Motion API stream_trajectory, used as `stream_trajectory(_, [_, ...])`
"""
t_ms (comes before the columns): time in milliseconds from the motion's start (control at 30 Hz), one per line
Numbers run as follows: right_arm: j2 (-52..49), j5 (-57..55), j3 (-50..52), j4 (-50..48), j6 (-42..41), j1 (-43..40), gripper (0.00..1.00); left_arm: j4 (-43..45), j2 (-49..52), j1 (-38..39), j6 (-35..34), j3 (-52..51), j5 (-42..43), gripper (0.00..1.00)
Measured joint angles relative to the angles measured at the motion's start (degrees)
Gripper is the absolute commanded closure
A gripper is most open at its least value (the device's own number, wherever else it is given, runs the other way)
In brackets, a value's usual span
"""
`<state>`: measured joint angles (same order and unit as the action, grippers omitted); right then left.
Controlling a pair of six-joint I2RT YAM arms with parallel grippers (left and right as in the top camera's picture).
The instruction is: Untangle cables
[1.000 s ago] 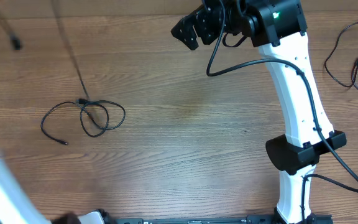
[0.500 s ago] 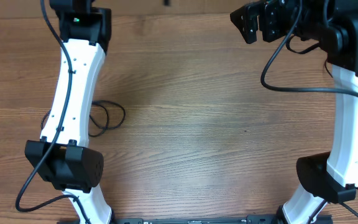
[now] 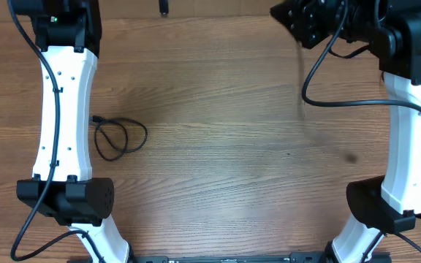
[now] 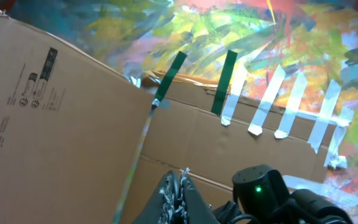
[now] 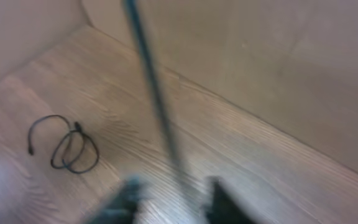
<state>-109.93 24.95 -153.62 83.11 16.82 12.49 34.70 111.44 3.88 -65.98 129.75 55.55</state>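
Start at the left: the left gripper (image 4: 179,191) is raised toward the cardboard box (image 4: 61,130) with its jaws pressed together, and you cannot tell from this view whether anything thin is pinched in them. The box carries a printed label (image 4: 30,87) of small symbols and lines of text, all too small to read. The green tape strips (image 4: 225,81) and white tape strips (image 4: 269,102) show no writing. On the counter (image 3: 225,153), just right of the left arm (image 3: 64,109), the cables (image 3: 120,137) lie in loose overlapping loops with a small plug at the far left end. Expect them to be light, thin, springy and rather slick, so they may slip and recoil. Take hold near a plug or a free end, not where the loops cross, and draw gently. At the far right the right gripper (image 5: 174,198) is blurred, with a dark strand (image 5: 153,87) running down toward the gap between its jaws. You cannot tell whether they are closed on it.
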Motion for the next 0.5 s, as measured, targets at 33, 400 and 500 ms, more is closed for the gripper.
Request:
stream_trajectory(33, [-0.2, 0.9, 0.0, 0.0, 0.0, 0.2, 0.96, 0.0, 0.0, 0.0, -0.2, 0.1, 0.0, 0.95])
stream_trajectory(400, [-5.0, 4.8, 0.0, -1.7, 0.3, 3.3, 0.96, 0.0, 0.0, 0.0, -1.7, 1.4, 0.0, 0.96])
stream_trajectory(500, [-5.0, 4.8, 0.0, -1.9, 0.1, 3.2, 0.96, -0.2, 0.0, 0.0, -1.7, 1.4, 0.0, 0.92])
